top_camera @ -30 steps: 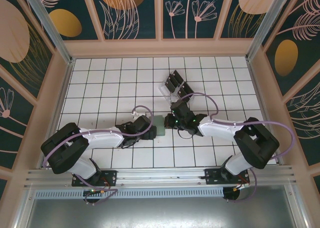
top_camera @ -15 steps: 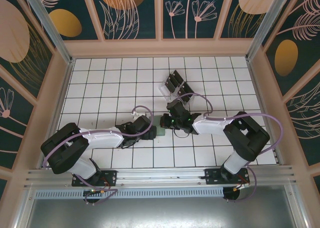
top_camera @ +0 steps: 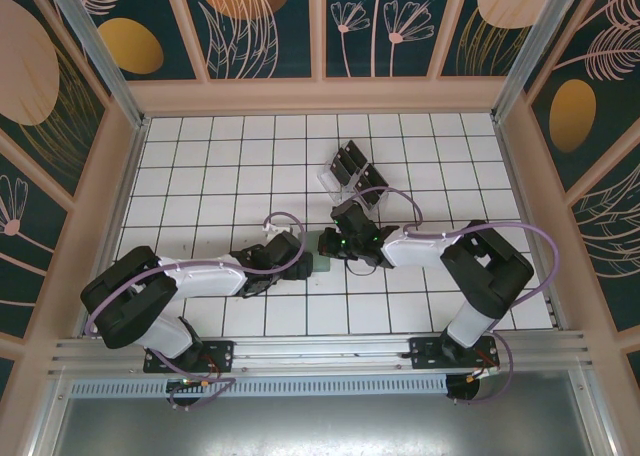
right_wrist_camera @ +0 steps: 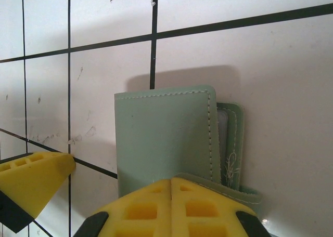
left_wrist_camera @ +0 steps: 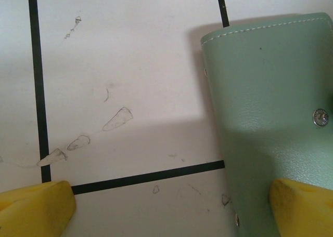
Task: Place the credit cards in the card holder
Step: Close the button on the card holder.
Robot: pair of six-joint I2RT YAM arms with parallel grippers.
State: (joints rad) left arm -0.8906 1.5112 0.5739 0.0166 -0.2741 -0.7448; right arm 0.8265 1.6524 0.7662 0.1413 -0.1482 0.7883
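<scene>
The soft, stitched grey-green rectangular card holder is lying flat on the white tiled table, just ahead of the right gripper, whose yellow jaws are clenched together. The left gripper is standing released, with one fingertip overlapping the holder's edge.

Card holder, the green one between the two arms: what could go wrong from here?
1. The card holder lies loose on the table. The left pincer stands open with one finger over it, not clamping, so a push may slide it.
2. The right pincer is shut, its tips at the holder's soft flap, which may buckle instead of opening.
3. In the top view both pincers crowd over the holder and might bump.
</scene>
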